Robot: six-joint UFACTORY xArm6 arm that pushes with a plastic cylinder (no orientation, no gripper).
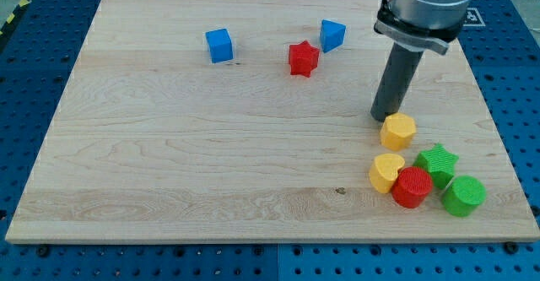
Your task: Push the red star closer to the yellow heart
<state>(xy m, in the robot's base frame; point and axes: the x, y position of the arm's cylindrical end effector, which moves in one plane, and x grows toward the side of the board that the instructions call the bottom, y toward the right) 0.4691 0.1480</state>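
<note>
Starting at the view's bottom, a cluster of blocks is seen near the lower right corner of the wooden board (169, 188): a green cylinder (463, 195) lies furthest right, a red cylinder (412, 186) sits just to its left, and the yellow heart (387, 171) is pressed against the red cylinder's left side. A green star (438, 163) is tucked behind the red and green cylinders, touching both. Just above this cluster, a yellow hexagonal block (398, 132) is found, slightly apart from the heart. The tip (386, 117) is planted directly behind the yellow hexagon, at its upper left edge, apparently touching it; no fingers are carried, as the arm ends in a plain dark rod, so nothing is pinched or held. Further up the board, the red star (303, 59) is placed well apart from the yellow heart, towards the view's top centre. A blue wedge-like block (332, 35) stands just beside the star on its upper right, and a blue cube (219, 45) is set off to the star's left.
</note>
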